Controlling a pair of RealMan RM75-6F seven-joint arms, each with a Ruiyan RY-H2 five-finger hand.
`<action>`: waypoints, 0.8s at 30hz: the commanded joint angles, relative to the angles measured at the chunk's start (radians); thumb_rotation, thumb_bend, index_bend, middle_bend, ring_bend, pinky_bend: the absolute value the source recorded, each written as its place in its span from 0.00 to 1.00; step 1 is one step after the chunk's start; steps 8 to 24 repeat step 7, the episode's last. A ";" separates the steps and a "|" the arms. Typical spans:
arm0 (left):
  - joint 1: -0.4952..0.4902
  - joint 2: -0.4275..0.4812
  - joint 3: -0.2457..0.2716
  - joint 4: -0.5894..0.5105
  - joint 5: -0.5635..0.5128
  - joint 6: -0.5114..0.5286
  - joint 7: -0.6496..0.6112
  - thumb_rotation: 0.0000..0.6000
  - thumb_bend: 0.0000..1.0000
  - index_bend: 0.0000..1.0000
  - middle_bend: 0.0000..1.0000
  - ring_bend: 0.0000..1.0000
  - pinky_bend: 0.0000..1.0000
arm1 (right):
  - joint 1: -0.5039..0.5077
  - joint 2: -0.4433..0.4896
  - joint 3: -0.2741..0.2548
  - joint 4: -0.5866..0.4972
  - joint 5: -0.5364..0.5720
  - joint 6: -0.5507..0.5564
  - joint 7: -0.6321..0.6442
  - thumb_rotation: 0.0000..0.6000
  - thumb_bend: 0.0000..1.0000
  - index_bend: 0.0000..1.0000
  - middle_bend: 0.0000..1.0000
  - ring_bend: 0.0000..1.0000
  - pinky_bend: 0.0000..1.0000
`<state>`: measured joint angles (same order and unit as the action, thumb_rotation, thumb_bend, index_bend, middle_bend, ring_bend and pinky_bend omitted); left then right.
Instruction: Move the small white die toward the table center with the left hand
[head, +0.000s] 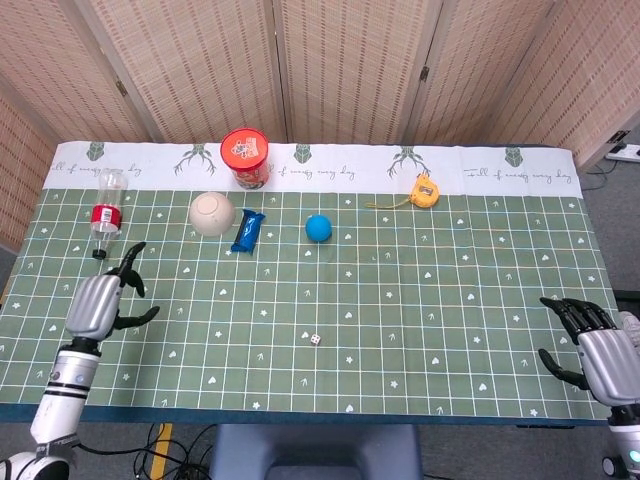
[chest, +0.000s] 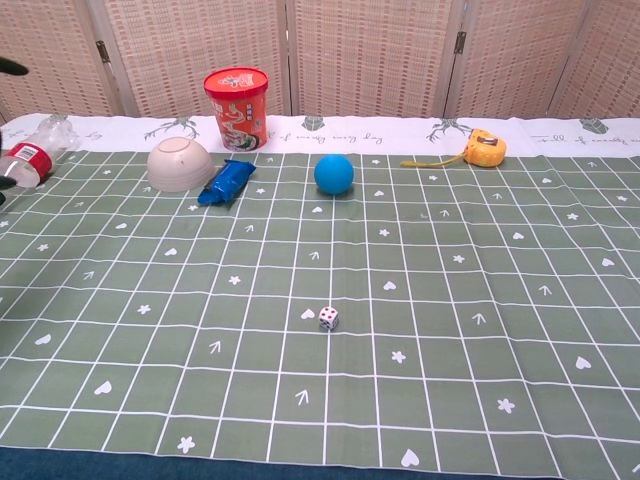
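Observation:
The small white die (head: 314, 339) lies by itself on the green checked tablecloth, a little left of the table's middle and toward the front; the chest view shows the die (chest: 328, 318) with dark pips. My left hand (head: 98, 301) hangs near the left front edge, far left of the die, with its fingers spread and nothing in them. In the chest view only two dark fingertips show at the left edge. My right hand (head: 600, 355) rests open at the front right corner, empty.
Along the back stand a red cup (head: 245, 157), an overturned white bowl (head: 211, 213), a blue packet (head: 248, 230), a blue ball (head: 318, 228) and a yellow tape measure (head: 425, 190). A plastic bottle (head: 106, 210) lies at the far left.

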<state>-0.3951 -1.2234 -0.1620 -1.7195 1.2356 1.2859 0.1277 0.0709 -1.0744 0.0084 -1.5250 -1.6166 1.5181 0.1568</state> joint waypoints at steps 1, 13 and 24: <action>0.066 0.025 0.041 -0.009 -0.012 0.081 0.060 1.00 0.21 0.13 0.57 0.43 0.63 | 0.002 0.001 0.000 -0.001 -0.001 -0.003 0.001 1.00 0.24 0.19 0.26 0.20 0.21; 0.155 0.033 0.075 0.011 0.022 0.188 0.045 1.00 0.21 0.15 0.57 0.42 0.60 | 0.008 -0.003 -0.001 0.000 -0.011 -0.005 0.006 1.00 0.24 0.21 0.26 0.20 0.21; 0.155 0.033 0.075 0.011 0.022 0.188 0.045 1.00 0.21 0.15 0.57 0.42 0.60 | 0.008 -0.003 -0.001 0.000 -0.011 -0.005 0.006 1.00 0.24 0.21 0.26 0.20 0.21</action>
